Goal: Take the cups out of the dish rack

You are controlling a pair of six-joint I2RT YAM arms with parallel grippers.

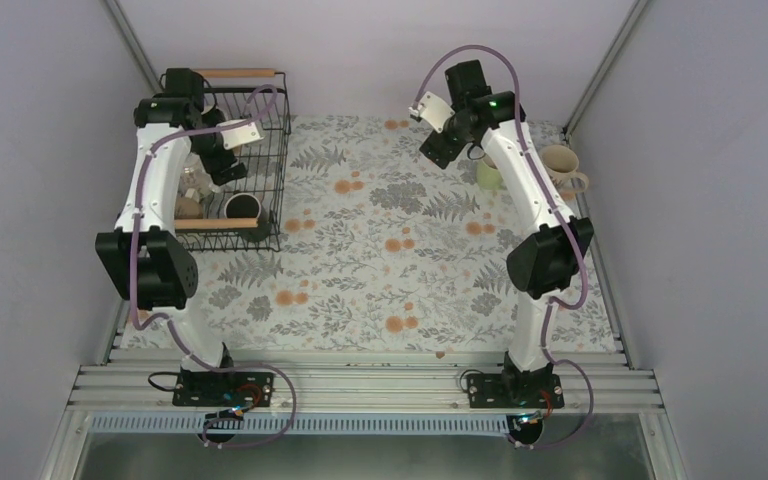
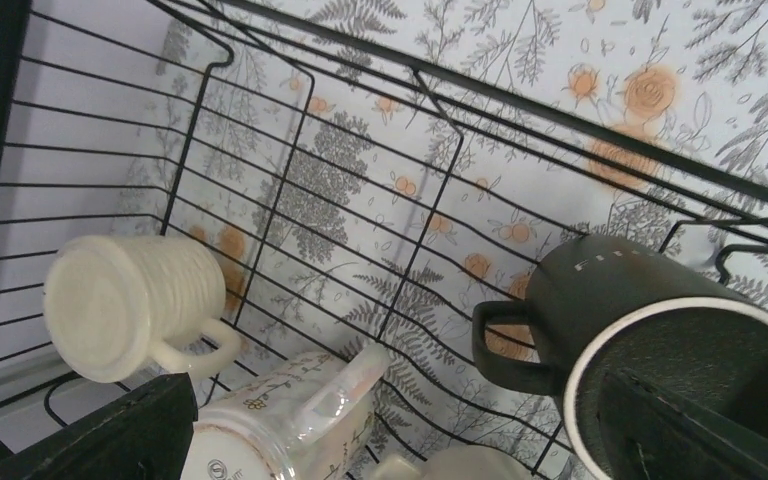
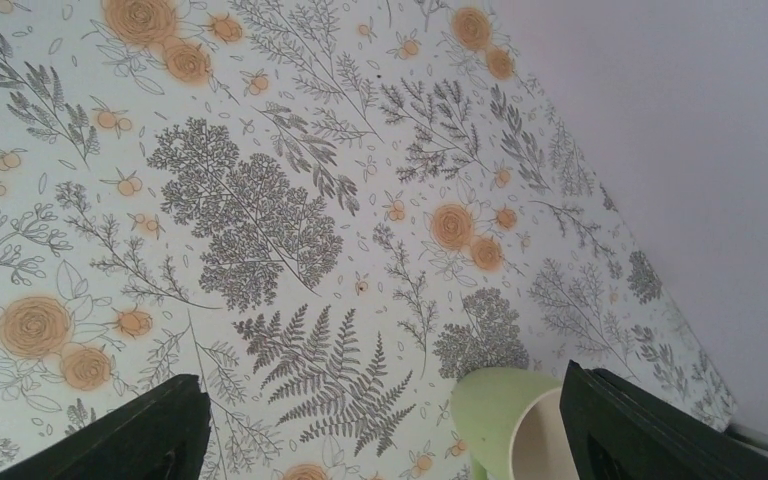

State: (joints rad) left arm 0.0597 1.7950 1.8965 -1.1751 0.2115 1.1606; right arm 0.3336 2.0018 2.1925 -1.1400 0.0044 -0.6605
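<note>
Fingers (image 2: 110,440) of our left gripper (image 2: 390,382) stand wide apart above the dish rack (image 2: 290,190), so we judge the step in hand to be the reach for the next mug. Our floral table (image 1: 380,260) carries the rack at its far left, with a wooden bar handle at each end. At its far right two mugs are already unloaded: a pale green mug (image 3: 500,410) and a cream mug (image 1: 563,165) just beside it. Within the rack the black mug (image 2: 600,300) stands mouth up by the near handle. A ribbed cream mug (image 2: 125,300) stands upside down with its base toward the wrist camera, and a clear printed glass mug (image 2: 280,425) lies between the two.

The left fingers are well above the black mug's white-rimmed mouth and off to its far side. Nothing is gripped. The next move, as we read it, calls for coming down to that mug, closing on its wall and lifting it straight clear of the wires. Our right gripper (image 3: 382,372) is also spread wide and holds nothing. It hangs over the bare table to the left of the green mug, which shows low between its fingers (image 3: 130,430), nearer one of them
</note>
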